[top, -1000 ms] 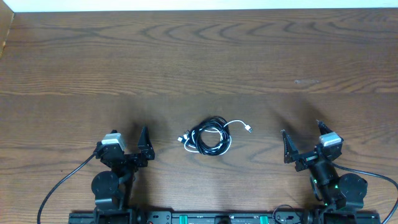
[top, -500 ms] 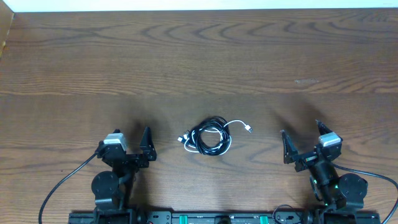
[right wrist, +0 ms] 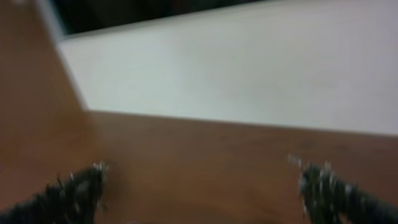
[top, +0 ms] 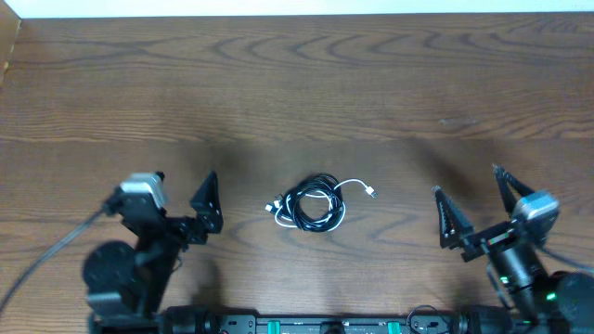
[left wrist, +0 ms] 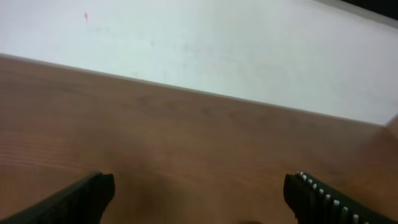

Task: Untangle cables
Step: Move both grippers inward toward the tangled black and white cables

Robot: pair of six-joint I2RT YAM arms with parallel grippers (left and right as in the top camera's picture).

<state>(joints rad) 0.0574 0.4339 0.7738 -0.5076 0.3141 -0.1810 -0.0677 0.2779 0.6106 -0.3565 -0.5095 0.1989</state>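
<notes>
The black cable (top: 312, 205) and the white cable (top: 351, 186) lie coiled together in one small bundle on the wooden table (top: 297, 93), near the front middle. A white plug end sticks out to the right and another to the left. My left gripper (top: 182, 197) is open and empty, left of the bundle. My right gripper (top: 473, 199) is open and empty, right of the bundle. Neither wrist view shows the cables: the left wrist view shows open fingers (left wrist: 199, 190) over bare wood, and the blurred right wrist view shows the same (right wrist: 202, 180).
A white wall (left wrist: 205, 50) runs along the table's far edge. The arms' thicker black cords (top: 46, 260) trail off at the front left and front right.
Both arms have risen and spread outward, the left to the left and the right to the right. The cable bundle has not moved.
</notes>
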